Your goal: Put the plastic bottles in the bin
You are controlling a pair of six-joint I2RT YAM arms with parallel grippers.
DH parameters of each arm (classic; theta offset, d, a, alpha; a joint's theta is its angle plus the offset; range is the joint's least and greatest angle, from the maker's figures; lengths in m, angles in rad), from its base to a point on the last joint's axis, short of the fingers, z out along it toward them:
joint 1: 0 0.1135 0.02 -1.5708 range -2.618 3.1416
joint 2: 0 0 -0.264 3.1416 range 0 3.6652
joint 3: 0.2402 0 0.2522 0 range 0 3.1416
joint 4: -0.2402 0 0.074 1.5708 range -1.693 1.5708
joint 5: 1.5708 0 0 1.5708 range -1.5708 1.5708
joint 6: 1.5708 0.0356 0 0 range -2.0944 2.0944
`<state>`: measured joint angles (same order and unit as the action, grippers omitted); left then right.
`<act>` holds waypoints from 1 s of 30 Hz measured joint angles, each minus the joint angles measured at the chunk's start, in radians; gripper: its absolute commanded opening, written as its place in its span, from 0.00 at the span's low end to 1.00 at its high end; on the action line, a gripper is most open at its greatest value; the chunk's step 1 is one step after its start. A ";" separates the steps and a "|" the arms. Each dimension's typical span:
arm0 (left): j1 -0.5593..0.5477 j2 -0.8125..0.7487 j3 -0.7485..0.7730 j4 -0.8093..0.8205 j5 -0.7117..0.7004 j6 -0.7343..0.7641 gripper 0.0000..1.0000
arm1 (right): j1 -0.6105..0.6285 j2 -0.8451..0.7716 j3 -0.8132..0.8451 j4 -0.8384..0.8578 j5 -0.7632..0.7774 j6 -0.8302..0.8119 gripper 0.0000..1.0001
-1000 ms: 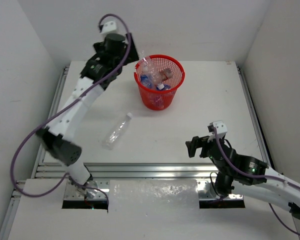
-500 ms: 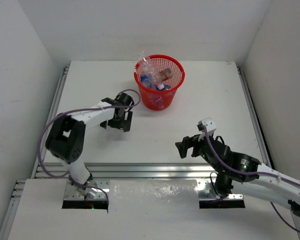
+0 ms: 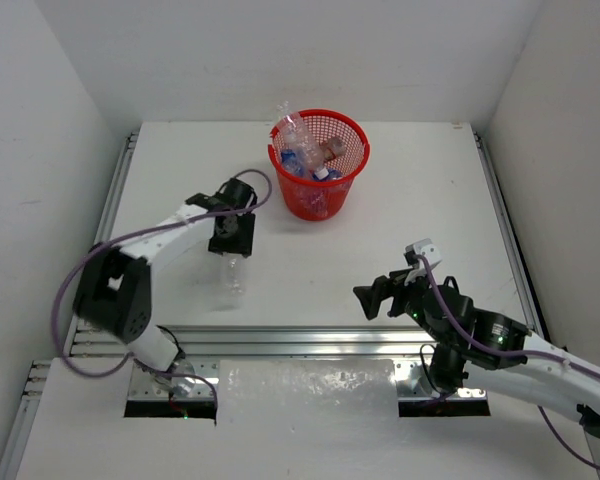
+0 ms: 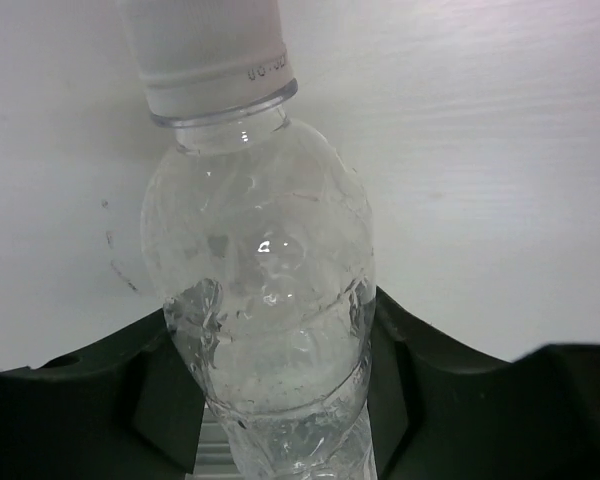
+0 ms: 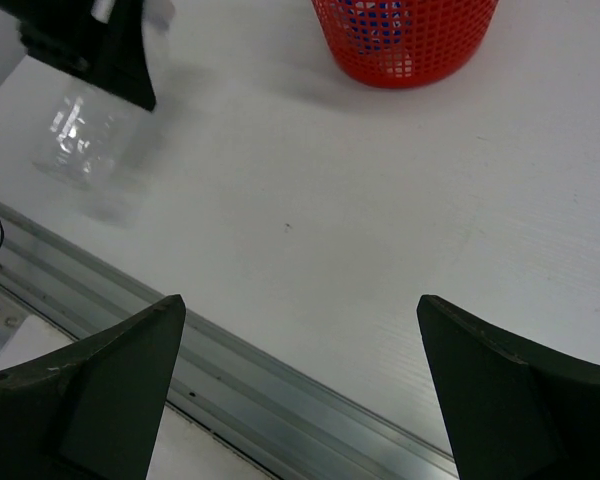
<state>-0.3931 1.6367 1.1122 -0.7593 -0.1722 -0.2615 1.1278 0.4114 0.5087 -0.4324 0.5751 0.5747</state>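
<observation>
One clear unlabelled plastic bottle (image 4: 260,260) with a white cap (image 4: 205,50) is held just above the white table, left of centre. My left gripper (image 4: 270,390) is shut on its body, a dark pad pressing each side. From above, that bottle (image 3: 232,278) pokes out toward the near edge from under the left gripper (image 3: 230,238). The bin (image 3: 363,150), a red mesh basket, stands at the back centre with several bottles (image 3: 305,152) inside, one leaning over the rim. My right gripper (image 5: 300,380) hangs open above the table's near edge with nothing in it; from above it (image 3: 365,297) is front right.
A metal rail (image 5: 310,420) runs along the near edge of the table under the right gripper. White walls close in the left, back and right sides. The right wrist view shows the bin (image 5: 410,50) far ahead and the held bottle (image 5: 80,140) at upper left.
The left arm swung down from beside the bin to the bottle on the table and its jaws closed on it. The bottle now points toward the near edge. The right arm shifted slightly.
</observation>
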 measured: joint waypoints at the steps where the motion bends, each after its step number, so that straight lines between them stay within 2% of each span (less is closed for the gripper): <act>1: 0.000 -0.058 0.001 -0.004 0.012 -0.007 0.00 | 0.000 0.001 0.000 -0.003 0.002 -0.003 0.99; 5: -0.017 -0.269 0.123 0.019 0.091 -0.048 0.00 | 0.000 0.002 0.000 -0.018 0.026 -0.009 0.99; 10: -0.099 -0.319 0.354 0.284 0.175 -0.091 0.00 | 0.000 -0.040 0.001 -0.032 0.073 0.002 0.99; 15: -0.156 -0.178 0.546 0.499 0.094 -0.142 0.00 | 0.000 -0.076 0.010 -0.079 0.106 0.029 0.99; 19: -0.165 0.031 0.707 0.573 -0.027 -0.166 0.00 | 0.000 -0.086 0.021 -0.125 0.118 0.047 0.99; 23: -0.177 0.198 0.755 0.605 -0.134 -0.166 0.02 | 0.000 -0.095 0.029 -0.158 0.123 0.058 0.99; 24: -0.180 0.227 0.755 0.603 -0.154 -0.166 0.06 | 0.000 -0.098 0.031 -0.164 0.124 0.061 0.99; 25: -0.183 0.254 0.754 0.596 -0.179 -0.167 0.21 | 0.000 -0.100 0.032 -0.171 0.125 0.062 0.99; 28: -0.188 0.293 0.749 0.583 -0.210 -0.172 0.55 | 0.000 -0.100 0.035 -0.191 0.129 0.067 0.99; 29: -0.188 0.292 0.739 0.583 -0.217 -0.174 0.70 | 0.000 -0.100 0.037 -0.200 0.130 0.069 0.99; 30: -0.188 0.286 0.731 0.584 -0.228 -0.177 0.74 | 0.000 -0.100 0.038 -0.204 0.132 0.070 0.99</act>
<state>-0.5816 1.9224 1.8427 -0.1753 -0.4000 -0.4385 1.1278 0.3111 0.5468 -0.6369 0.7071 0.6445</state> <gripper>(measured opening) 0.657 0.986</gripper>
